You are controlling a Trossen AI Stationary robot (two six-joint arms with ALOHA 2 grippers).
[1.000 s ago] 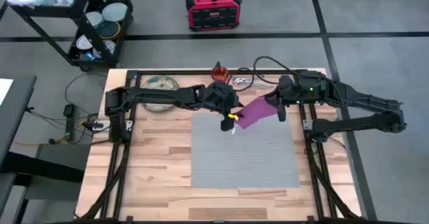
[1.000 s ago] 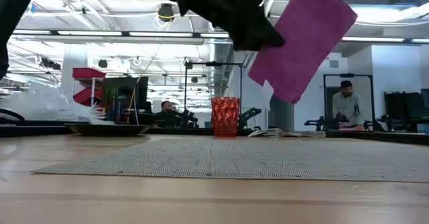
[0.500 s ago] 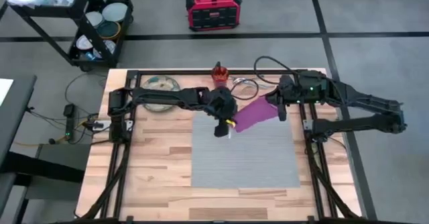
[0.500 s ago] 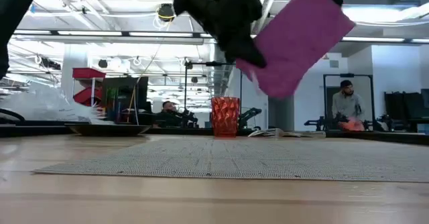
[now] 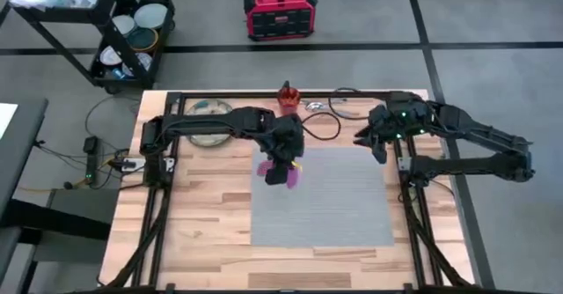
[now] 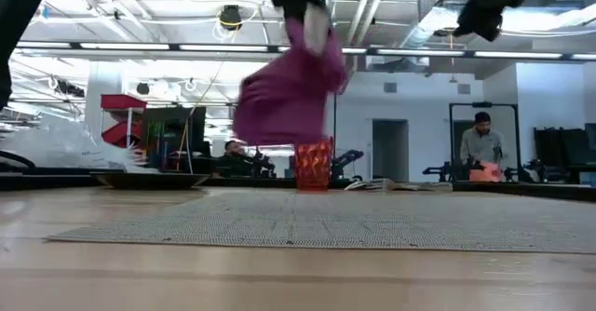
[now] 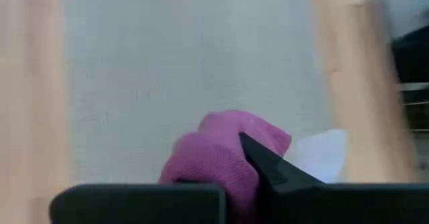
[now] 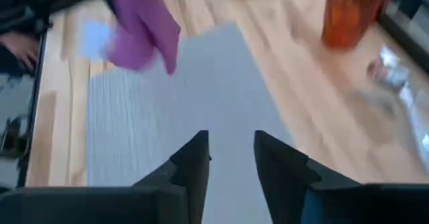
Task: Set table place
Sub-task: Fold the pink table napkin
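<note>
Napkin (image 5: 288, 172), magenta, bunched and hanging clear of the tabletop (image 5: 202, 224), pinched in the left pincer (image 5: 278, 172) above the left part of the grey mat (image 5: 321, 202); in the low view the cloth (image 6: 284, 92) is blurred, and only the upper part of the pincer holding it is cut off by the frame; in the left wrist view only a crumpled fold (image 7: 221, 153) shows beside one dark finger (image 7: 268, 165). Right pincer (image 5: 368, 142) raised over the mat's far right corner, its fingers (image 8: 194, 163) spread with nothing between them. Orange-red cup (image 5: 288, 95) upright at the far edge of the tabletop, its upper part hidden behind the napkin in the low view (image 6: 314, 165); plate (image 5: 208, 111) at the far left, largely covered by the left arm; a heap of steel cutlery (image 5: 318, 107) just right of the cup, single pieces too small to distinguish. Beyond the tabletop: black cart (image 5: 106, 30) with dishes, red case (image 5: 280, 11) on the floor; a person (image 6: 481, 148) stands in the room behind.
</note>
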